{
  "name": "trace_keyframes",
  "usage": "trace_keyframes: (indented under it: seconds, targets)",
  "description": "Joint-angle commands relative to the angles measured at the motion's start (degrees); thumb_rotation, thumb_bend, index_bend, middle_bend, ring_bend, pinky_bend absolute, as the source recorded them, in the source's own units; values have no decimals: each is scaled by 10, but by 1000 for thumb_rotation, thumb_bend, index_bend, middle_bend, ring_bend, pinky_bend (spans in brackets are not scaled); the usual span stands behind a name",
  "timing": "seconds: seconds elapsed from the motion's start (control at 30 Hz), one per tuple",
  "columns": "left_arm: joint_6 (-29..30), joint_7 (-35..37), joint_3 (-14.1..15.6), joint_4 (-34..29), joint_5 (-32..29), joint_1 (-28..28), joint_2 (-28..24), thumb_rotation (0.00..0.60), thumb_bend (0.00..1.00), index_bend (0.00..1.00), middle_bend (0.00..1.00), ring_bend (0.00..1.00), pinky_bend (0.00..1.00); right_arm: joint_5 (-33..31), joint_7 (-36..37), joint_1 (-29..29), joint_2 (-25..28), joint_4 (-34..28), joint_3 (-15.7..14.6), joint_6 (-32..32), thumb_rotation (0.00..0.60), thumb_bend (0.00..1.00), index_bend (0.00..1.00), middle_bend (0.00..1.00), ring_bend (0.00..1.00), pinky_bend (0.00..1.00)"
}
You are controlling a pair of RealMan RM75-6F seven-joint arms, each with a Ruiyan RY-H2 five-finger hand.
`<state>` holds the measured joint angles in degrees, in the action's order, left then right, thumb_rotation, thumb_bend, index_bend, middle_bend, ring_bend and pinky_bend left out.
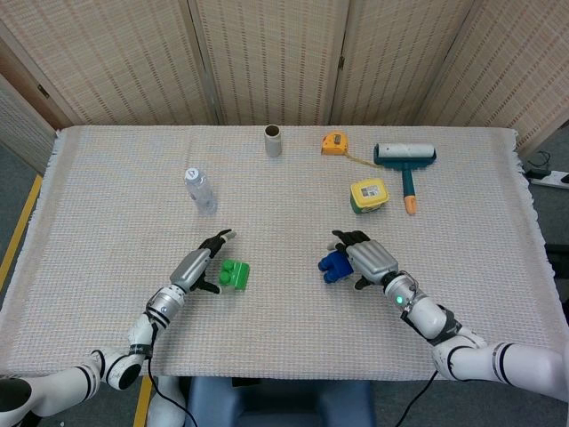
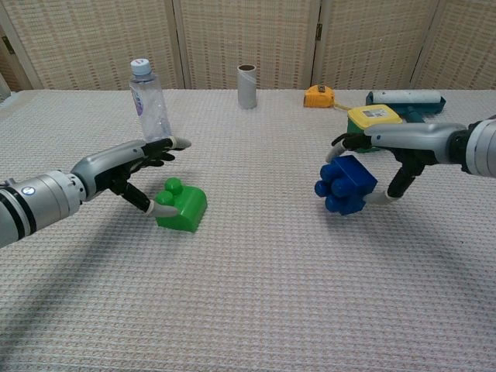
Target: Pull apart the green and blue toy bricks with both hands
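The green toy brick [image 1: 235,274] lies on the woven table cloth [image 1: 284,329] in the front left part of the table, apart from the blue toy brick [image 1: 334,263]; in the chest view it rests flat on the cloth with its two studs pointing up. The left hand is low over the cloth just beside this brick; its fingers are spread and stretched, one fingertip touches or nearly touches the brick's left side, and the hand holds nothing, so it is unclenched.

The right hand [image 1: 370,260] holds the blue toy brick in the front right part of the table; in the chest view the fingers go over the top of the brick and the thumb presses from below, and the studs point to the left and a little down; the brick seems lifted a little above the cloth, but I cannot tell this for sure.

Behind the left hand a small clear water bottle [image 1: 200,189] stands upright; at the far edge stands a cardboard tube [image 1: 273,140]; to the right of it lies a yellow tape measure [image 1: 334,142], then a teal lint roller [image 1: 404,160] with an orange handle tip; a yellow-lidded box [image 1: 368,195] sits just in front of the roller, behind the right hand.
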<state>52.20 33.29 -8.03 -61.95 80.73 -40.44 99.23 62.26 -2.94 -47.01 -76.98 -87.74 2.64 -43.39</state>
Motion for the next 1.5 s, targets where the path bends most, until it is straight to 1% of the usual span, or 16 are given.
trace_keyframes:
  seconds: [0.03,0.13,0.2,0.27,0.33,0.47,0.5,0.6,0.73,0.8,0.87,0.97,1.07,1.27,1.4,1.5]
  targets:
    - [12,10,-3,-5,7,-1,-2,600,191,0,0,0,0,15,8,14,31,-37,8,-18,600,392,0,0,0,0]
    - [30,26,-5,-31,19,-1,-16,600,189,0,0,0,0,39,19,27,58,-69,8,-34,600,388,0,0,0,0]
    - [53,29,-10,-58,27,4,-28,600,190,0,0,0,0,53,27,36,80,-92,7,-41,600,385,0,0,0,0]
    - [74,15,-11,-87,34,10,-46,600,189,0,0,0,0,66,29,44,101,-111,6,-50,600,383,0,0,0,0]
    - [99,-22,-6,-126,47,21,-77,600,189,0,0,0,0,84,18,58,121,-129,3,-74,600,383,0,0,0,0]
    - [143,-106,6,-202,60,50,-146,600,192,0,0,0,0,110,-55,106,130,-143,-10,-171,600,383,0,0,0,0]
    - [149,-130,15,-222,64,60,-170,600,192,0,1,0,0,114,-92,127,121,-140,-14,-215,600,383,0,0,0,0]
    - [167,-186,37,-262,67,87,-223,600,193,0,19,0,0,127,-165,182,75,-115,-21,-322,600,383,0,0,0,0]
    - [224,-301,63,-251,84,132,-247,600,192,0,23,0,0,147,-199,236,33,-81,-36,-399,600,383,0,0,0,0]
    - [257,-344,73,-245,86,158,-253,600,192,0,24,0,0,155,-213,261,21,-68,-43,-429,600,383,0,0,0,0]
    - [289,-364,80,-230,88,184,-256,600,192,0,23,0,0,166,-224,281,12,-56,-48,-454,600,382,0,0,0,0]
    - [313,-365,89,-207,86,209,-260,600,191,0,23,0,0,179,-233,305,6,-43,-56,-478,600,383,0,0,0,0]
    - [337,-373,99,-187,83,238,-259,600,191,0,23,0,0,196,-225,329,5,-34,-69,-493,600,383,0,0,0,0]
    - [387,-373,122,-155,114,283,-241,600,191,0,23,0,0,238,-206,367,19,-41,-88,-524,600,382,0,0,0,0]
    - [393,-385,125,-166,118,296,-246,600,191,0,23,0,0,249,-163,377,40,-50,-102,-501,600,382,0,0,0,0]
    - [372,-405,127,-190,98,304,-258,600,190,0,23,0,0,255,-145,379,56,-59,-100,-490,600,381,0,0,0,0]
